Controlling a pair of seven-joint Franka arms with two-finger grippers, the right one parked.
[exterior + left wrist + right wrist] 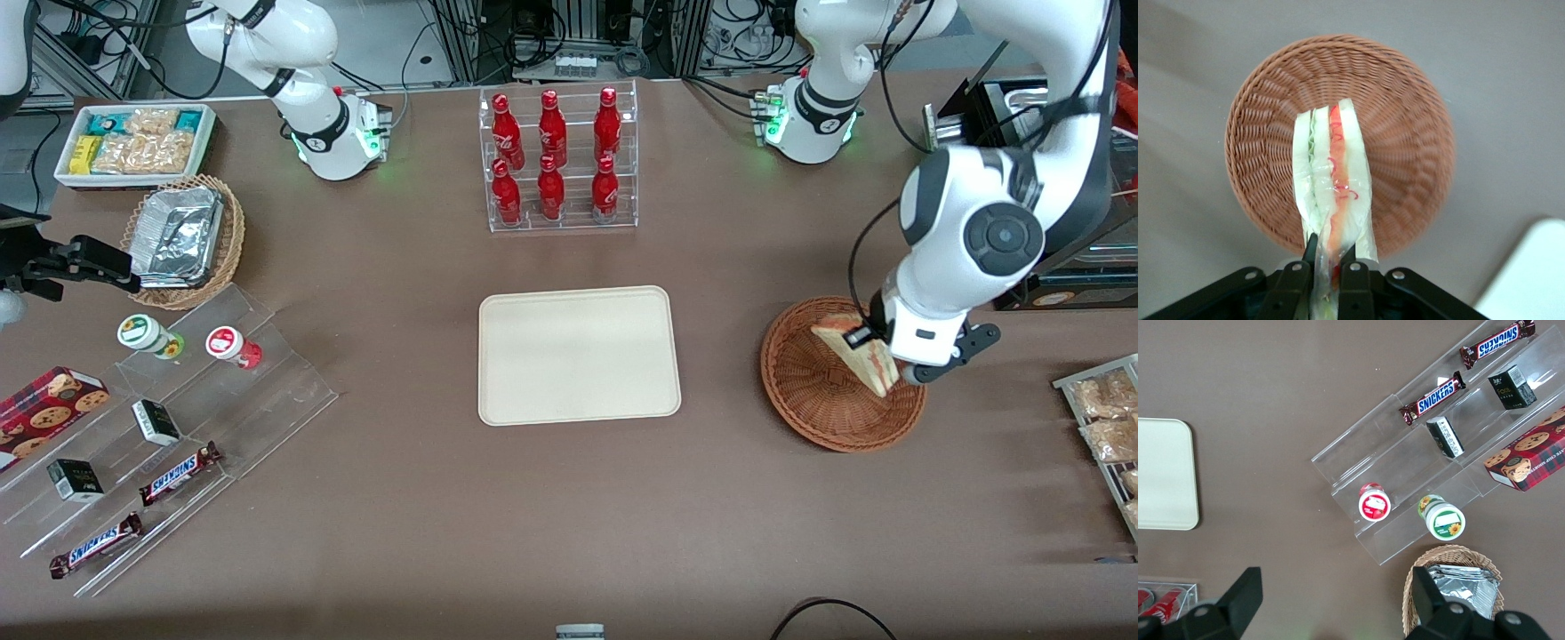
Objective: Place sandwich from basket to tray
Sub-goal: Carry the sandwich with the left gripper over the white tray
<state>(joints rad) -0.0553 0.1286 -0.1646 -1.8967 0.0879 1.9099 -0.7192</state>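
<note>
Wrist view: your gripper (1328, 263) pinches sandwich (1333, 173) by one end, hanging above basket (1405, 100), so it can travel to tray (578, 356).

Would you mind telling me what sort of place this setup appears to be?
Probably a robotics lab staged as a snack counter: a rack of red bottles, Snickers bars on clear shelving, cabling past the table. The gripper holds the sandwich above the basket, beside the tray.
</note>
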